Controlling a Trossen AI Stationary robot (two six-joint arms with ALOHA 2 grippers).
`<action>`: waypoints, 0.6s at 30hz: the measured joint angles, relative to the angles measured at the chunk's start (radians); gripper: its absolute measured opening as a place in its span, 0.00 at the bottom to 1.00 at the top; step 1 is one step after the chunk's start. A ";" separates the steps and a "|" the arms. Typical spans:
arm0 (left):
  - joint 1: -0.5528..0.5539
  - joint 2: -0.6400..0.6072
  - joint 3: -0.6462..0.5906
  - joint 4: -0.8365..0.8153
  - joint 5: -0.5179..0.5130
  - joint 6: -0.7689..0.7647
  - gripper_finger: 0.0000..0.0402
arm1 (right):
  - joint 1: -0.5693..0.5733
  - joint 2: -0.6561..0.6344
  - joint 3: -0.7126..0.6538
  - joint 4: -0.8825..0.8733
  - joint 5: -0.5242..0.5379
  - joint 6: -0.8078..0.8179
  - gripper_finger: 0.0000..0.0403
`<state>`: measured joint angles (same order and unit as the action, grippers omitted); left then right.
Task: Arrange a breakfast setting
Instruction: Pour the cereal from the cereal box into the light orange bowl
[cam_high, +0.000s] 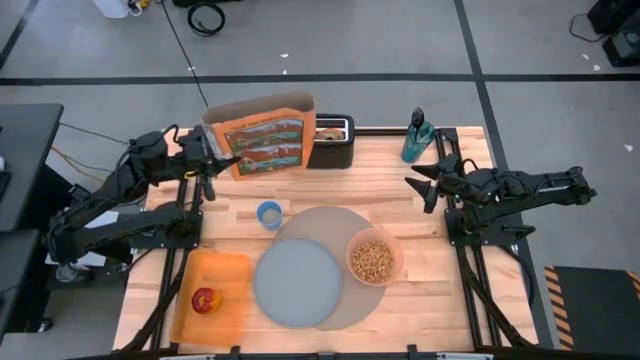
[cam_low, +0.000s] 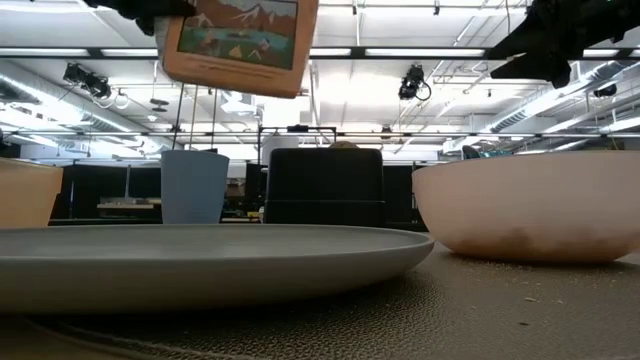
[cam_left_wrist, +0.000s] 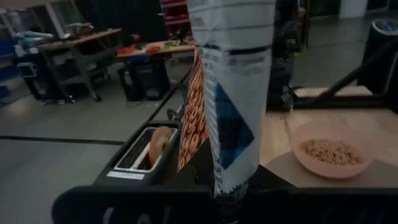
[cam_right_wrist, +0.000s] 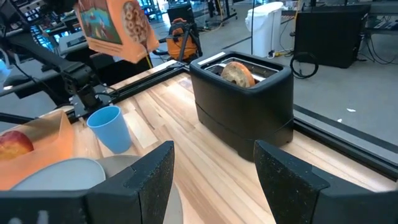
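A: What is noted of the surface?

B: A pale wooden table (cam_high: 430, 300) is recorded, set on a grey floor (cam_high: 400, 40) marked with dark lines. A round grey mat (cam_high: 335, 222) is laid near the table's middle. On it, a blue-grey plate (cam_high: 297, 283) is placed at 7 o'clock and a pink bowl of cereal (cam_high: 374, 257) at 3 o'clock. A red apple (cam_high: 205, 300) is seen on an orange board (cam_high: 225, 270) at the table's 8 o'clock. A bagel (cam_right_wrist: 237, 72) is lodged upright in the black toaster (cam_right_wrist: 249, 106) at 12 o'clock. A small blue cup (cam_high: 269, 214) is stood beside the mat's 10 o'clock edge.

A: And the claws?

B: The left claw (cam_high: 212, 155) is clamped shut on a cereal box (cam_high: 265, 135), held upright above the table beside the toaster. The right claw (cam_high: 418, 185) is held apart, empty, above the table at 2 o'clock.

A: The room?

B: Ceiling strip lights (cam_low: 400, 55) and dark equipment are observed beyond the table.
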<state>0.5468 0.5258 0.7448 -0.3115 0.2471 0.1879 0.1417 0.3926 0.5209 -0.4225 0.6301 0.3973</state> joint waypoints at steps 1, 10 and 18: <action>0.000 -0.006 0.000 -0.007 -0.014 -0.006 0.03 | 0.000 0.000 0.000 0.000 0.001 0.000 0.57; -0.001 -0.025 -0.003 -0.087 -0.069 -0.058 0.03 | 0.000 0.035 0.000 0.000 0.002 0.002 0.57; -0.002 -0.024 -0.254 0.204 -0.068 -0.098 0.03 | 0.000 0.067 0.000 0.016 0.002 0.003 0.57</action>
<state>0.5453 0.5022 0.4908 -0.1078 0.1791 0.0901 0.1421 0.4593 0.5209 -0.4069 0.6317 0.4004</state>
